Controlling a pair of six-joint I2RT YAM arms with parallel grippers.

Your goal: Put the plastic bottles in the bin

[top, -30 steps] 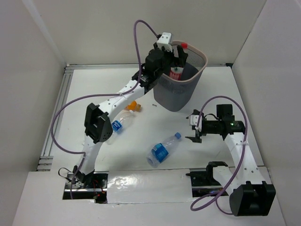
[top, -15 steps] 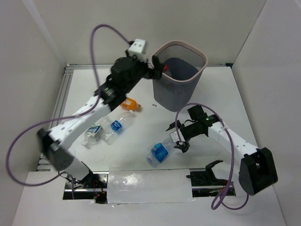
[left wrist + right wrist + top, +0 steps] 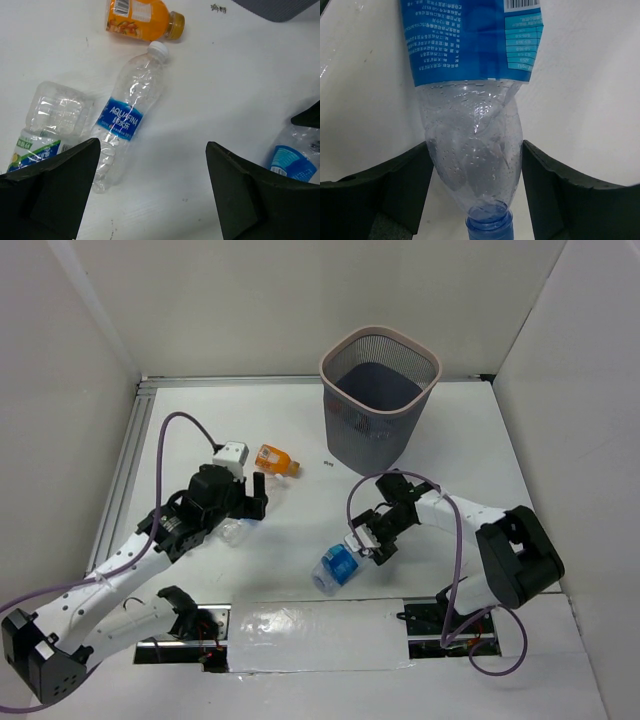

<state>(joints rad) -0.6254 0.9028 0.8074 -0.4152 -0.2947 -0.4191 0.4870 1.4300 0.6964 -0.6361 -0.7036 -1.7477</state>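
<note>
Swinging away from the bin's rim, where it was half a second ago, the left arm now hangs low over the table on its own side. The right arm has dropped onto the bottle in front of it.

The tall dark grey mesh bin (image 3: 375, 440) with the pale pink rim stands at the far side. A faint red shows through its mesh, but nothing inside can be made out clearly. One bottle is probably already in.

Four bottles lie on the table. The crumpled clear bottle with the wide blue label (image 3: 338, 566) is nearest the right arm. The right gripper (image 3: 472, 145) straddles its tapering shoulder, fingers close against both sides. I cannot tell whether they press yet.

The left gripper (image 3: 152, 147) is spread wide and empty above its group. Below it lies a slim clear bottle with a blue band and white cap (image 3: 129, 116). A squat clear bottle with a green-and-white label (image 3: 55, 112) lies beside that. The short orange bottle (image 3: 141, 14) lies just beyond the white cap.

So the job looks barely begun, with four bottles left.
</note>
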